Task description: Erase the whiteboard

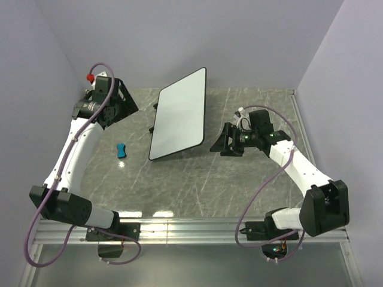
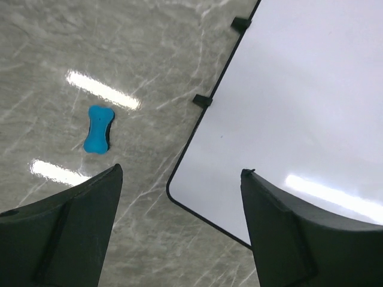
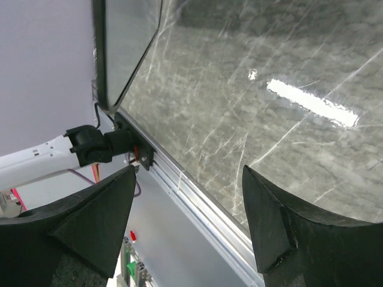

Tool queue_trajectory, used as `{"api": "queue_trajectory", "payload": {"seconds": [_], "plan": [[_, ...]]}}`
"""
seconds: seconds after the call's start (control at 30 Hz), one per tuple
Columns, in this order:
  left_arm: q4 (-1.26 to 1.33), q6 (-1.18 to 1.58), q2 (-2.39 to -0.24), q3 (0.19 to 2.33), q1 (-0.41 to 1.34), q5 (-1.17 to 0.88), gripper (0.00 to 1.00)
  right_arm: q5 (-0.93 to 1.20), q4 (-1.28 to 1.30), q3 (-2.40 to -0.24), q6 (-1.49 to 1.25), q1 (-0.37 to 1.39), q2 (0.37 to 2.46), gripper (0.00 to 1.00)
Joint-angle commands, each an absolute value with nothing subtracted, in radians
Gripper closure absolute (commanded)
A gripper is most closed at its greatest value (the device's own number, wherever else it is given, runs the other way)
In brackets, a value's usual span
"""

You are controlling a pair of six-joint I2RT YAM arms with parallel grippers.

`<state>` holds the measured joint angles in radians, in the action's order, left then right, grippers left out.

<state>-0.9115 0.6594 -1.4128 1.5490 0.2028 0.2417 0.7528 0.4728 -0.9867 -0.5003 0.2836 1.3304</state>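
Observation:
The whiteboard (image 1: 179, 115) is tilted up over the grey marble table, white with a thin black rim, its face bare of marks. It fills the right of the left wrist view (image 2: 299, 101) and shows edge-on at the top left of the right wrist view (image 3: 122, 42). A small blue bone-shaped eraser (image 1: 121, 149) lies left of the board, also in the left wrist view (image 2: 99, 128). My left gripper (image 1: 122, 103) is open and empty, high at the back left. My right gripper (image 1: 220, 142) is open and empty, just right of the board's near corner.
Pale lavender walls close in on the left, back and right. A metal rail (image 1: 191, 230) runs along the table's near edge, where both arm bases sit. The left arm's base (image 3: 90, 146) shows in the right wrist view.

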Motion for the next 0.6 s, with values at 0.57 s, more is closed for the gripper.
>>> {"api": "queue_trajectory", "payload": {"seconds": [0.57], "plan": [[-1.022, 0.592, -1.396, 1.937, 0.23, 0.276, 0.01, 0.798, 0.407, -0.77, -0.54, 0.291, 1.051, 0.21]]}}
